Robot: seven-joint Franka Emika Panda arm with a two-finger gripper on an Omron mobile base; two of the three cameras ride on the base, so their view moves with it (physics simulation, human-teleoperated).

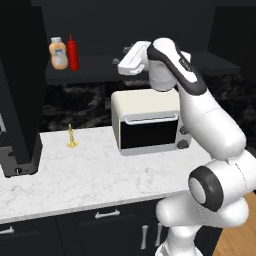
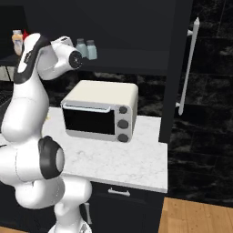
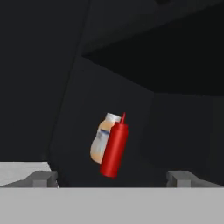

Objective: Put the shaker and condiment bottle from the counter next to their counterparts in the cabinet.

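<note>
**Both Items Shelved, Tool Empty**

While the tool [image 3: 111, 177] stood wide open with nothing between its fingers, the red condiment bottle [image 1: 73, 52] stood on the cabinet shelf [image 1: 90, 74], touching or just beside the orange bottle [image 1: 58, 53], apparently set there to sit with its match. Two shakers [image 2: 86, 49] stood side by side farther along the same shelf, above the toaster oven [image 1: 147, 121]. On the worktop [image 1: 95, 175] a small brass candlestick [image 1: 72, 137] remained. Judged so, the task looked finished.
</note>
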